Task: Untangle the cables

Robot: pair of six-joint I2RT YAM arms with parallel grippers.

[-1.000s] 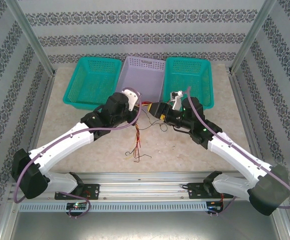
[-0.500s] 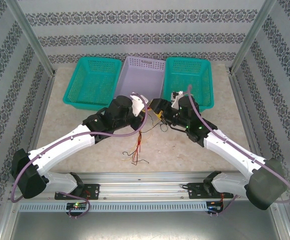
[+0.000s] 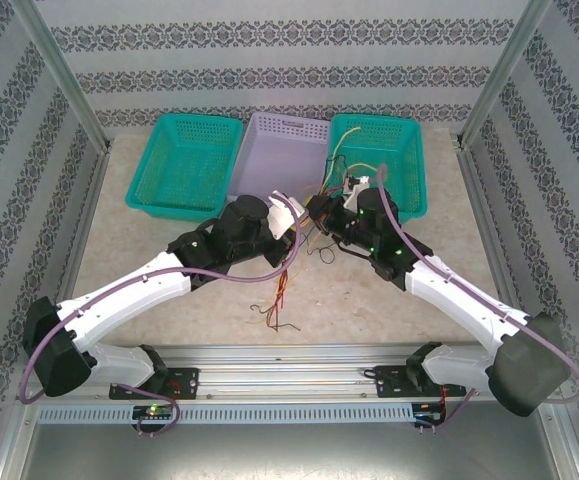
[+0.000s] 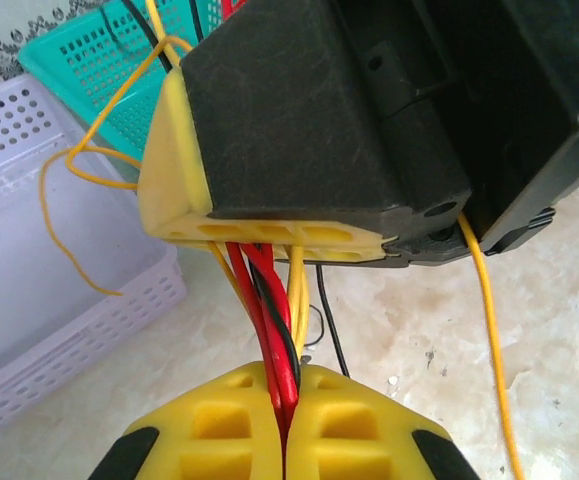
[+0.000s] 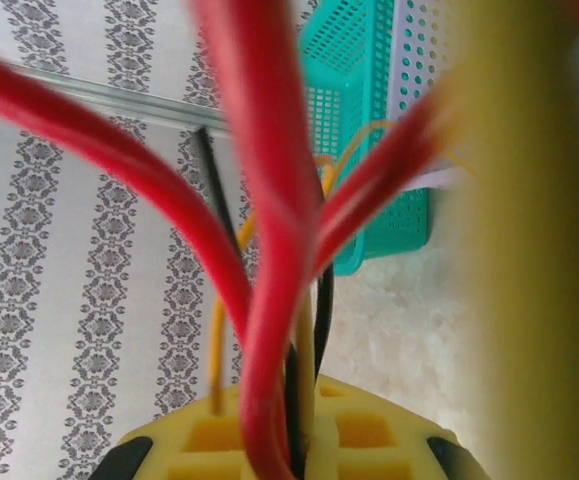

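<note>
Left gripper [image 4: 287, 388]: my jaws clamped together on cables [image 4: 261, 290], red and black strands pinched. Right gripper [image 5: 294, 430]: jaws closed on same bundle, just beside left. Bundle held above table [image 3: 349, 310], near lilac basket [image 3: 269, 150]. Loose ends trail down between my arms. Yellow strands arch over right teal basket [image 3: 415, 160].

Cables [image 3: 283, 288] before three baskets [image 3: 199, 118]
</note>
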